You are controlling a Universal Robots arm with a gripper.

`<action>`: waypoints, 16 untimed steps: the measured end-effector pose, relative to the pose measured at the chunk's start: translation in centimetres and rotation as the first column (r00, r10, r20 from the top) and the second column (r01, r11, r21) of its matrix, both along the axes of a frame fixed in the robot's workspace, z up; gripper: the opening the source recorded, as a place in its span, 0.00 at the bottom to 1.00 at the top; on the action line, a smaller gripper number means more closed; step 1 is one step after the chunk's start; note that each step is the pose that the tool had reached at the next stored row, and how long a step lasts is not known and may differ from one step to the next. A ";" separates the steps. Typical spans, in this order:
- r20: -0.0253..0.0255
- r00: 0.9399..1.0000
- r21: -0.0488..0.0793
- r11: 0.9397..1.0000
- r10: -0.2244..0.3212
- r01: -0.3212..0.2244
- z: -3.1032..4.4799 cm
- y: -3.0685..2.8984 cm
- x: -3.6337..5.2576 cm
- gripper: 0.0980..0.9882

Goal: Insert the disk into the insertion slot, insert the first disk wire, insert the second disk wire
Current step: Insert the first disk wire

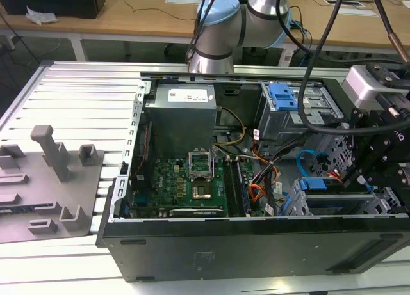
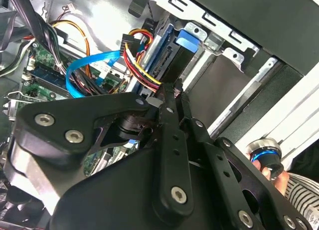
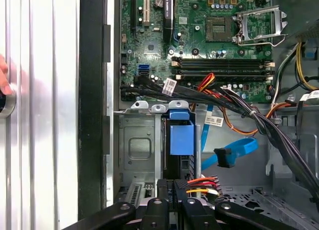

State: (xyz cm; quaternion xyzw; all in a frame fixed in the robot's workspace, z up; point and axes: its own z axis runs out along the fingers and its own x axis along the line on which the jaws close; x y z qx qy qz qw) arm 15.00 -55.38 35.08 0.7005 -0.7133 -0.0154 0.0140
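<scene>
The disk [image 3: 180, 137], edged by its blue carrier, sits inside the insertion slot [image 3: 137, 147], the grey cage at the case's front corner [image 1: 301, 208]. In both wrist views my gripper [image 3: 174, 186] is at the disk's connector end. Its fingers [image 2: 168, 110] stand close together on the plug of the first disk wire [image 3: 202, 184], a red, yellow and black bundle [image 2: 142, 65]. The second disk wire [image 3: 234, 152], flat and light blue with a dark plug, hangs free beside the cage [image 2: 87, 65], apart from the gripper.
The open computer case [image 1: 256, 244] lies on a slatted metal table [image 1: 77, 96]. A taller cage carries a blue bracket [image 1: 282, 95]. Black cable bundles [image 3: 259, 120] cross above the motherboard [image 3: 209, 40]. A hand [image 2: 273, 166] holds a blue-ringed button by the case.
</scene>
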 end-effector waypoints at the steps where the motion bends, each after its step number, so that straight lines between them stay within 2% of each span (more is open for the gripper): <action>1: 0.000 1.000 0.020 1.000 0.000 0.000 0.00 0.02 0.01 0.07; 2: 0.000 1.000 0.036 0.999 0.000 0.000 0.00 0.02 0.01 0.07; 3: 0.000 1.000 0.047 0.999 0.000 0.000 -0.02 0.02 0.02 0.07; 4: 0.000 1.000 0.051 0.999 0.000 0.000 -0.07 0.09 0.13 0.07; 5: -0.003 1.000 0.051 0.999 0.000 0.000 -0.25 0.45 0.72 0.07; 7: -0.004 1.000 0.051 0.999 0.000 0.000 -0.46 0.85 1.18 0.07; 16: -0.005 1.000 0.042 0.999 0.014 -0.014 -0.51 0.84 1.20 0.07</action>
